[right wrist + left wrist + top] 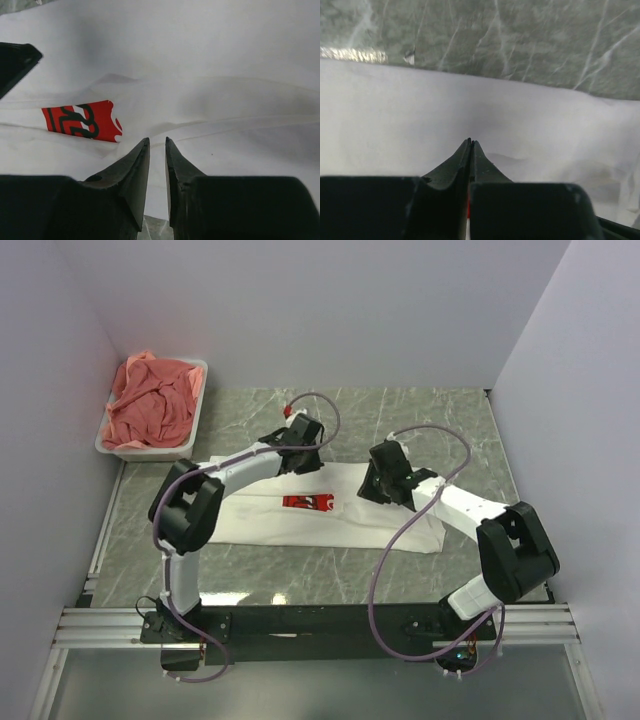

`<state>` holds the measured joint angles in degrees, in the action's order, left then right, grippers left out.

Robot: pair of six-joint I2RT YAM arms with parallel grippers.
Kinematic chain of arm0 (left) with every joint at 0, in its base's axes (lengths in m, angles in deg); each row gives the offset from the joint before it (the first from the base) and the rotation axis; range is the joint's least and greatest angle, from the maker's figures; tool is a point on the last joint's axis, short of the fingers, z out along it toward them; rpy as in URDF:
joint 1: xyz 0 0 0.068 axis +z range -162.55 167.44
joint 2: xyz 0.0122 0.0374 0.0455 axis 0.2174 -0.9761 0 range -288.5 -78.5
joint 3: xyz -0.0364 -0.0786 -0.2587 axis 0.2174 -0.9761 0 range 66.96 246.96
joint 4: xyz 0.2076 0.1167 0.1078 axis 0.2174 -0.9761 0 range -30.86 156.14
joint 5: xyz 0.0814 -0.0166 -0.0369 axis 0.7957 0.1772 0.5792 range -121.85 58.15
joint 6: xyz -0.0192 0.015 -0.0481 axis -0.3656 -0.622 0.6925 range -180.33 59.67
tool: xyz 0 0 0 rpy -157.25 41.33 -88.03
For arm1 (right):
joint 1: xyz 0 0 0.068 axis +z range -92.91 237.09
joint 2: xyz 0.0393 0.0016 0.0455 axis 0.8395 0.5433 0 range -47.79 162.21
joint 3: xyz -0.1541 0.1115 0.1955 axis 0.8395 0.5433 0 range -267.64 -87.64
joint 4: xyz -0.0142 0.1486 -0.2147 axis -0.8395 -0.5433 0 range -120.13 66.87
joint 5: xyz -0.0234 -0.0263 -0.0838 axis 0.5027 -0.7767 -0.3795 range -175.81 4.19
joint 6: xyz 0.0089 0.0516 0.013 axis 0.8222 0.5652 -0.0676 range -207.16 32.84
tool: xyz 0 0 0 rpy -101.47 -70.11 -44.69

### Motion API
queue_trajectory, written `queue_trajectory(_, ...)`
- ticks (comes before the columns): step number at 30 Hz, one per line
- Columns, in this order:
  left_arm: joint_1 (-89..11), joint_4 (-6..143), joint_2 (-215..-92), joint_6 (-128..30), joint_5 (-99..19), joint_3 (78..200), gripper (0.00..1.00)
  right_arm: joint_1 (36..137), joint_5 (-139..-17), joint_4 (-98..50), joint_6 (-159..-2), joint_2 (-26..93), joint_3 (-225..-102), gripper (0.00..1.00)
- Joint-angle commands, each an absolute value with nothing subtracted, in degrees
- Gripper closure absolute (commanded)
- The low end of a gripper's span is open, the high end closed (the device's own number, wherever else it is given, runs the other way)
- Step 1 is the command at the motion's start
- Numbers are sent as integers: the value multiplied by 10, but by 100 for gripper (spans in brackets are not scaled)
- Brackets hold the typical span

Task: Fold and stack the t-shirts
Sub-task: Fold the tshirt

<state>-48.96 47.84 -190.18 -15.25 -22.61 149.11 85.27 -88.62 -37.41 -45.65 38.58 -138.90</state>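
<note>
Setting: a green-grey marbled table [400, 410], boxed in by plain pale walls.
Left gripper [471, 142]: the two dark fingers are pressed tip to tip with no gap, low over white cloth near the shirt's far edge. A small ripple sits at the tips, but I cannot tell whether any cloth is pinched.
Right gripper [156, 142]: the fingers stand slightly apart with a narrow slit between them and nothing in it, just above a soft fold of the same shirt.
White t-shirt [330, 525]: spread across the middle of the table under both grippers, lightly creased.
Red print [82, 120]: face up on the shirt, on the near side of the left gripper.
Pink t-shirts [150, 410]: a crumpled heap in the white tub [105, 440] at the far left corner, well apart from the white one.
</note>
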Motion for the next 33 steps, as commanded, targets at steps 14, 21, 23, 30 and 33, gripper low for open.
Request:
queue_trajectory(14,-530,575,-1870,-147,-265,1361,97,868,-884,-315,-439,358,-1303,74)
queue_trajectory(21,-530,588,-1841,-150,-248,1342,97,880,-897,-335,-443,346,-1326,74)
queue_trajectory(23,-529,588,-1835,-153,-244,1341,96,888,-901,-344,-444,346,-1341,74)
queue_trajectory(30,-516,591,-1818,-145,-241,1320,96,927,-906,-352,-437,386,-1390,74)
queue_trajectory(33,-506,588,-1796,-141,-223,1305,96,941,-904,-345,-430,410,-1397,74)
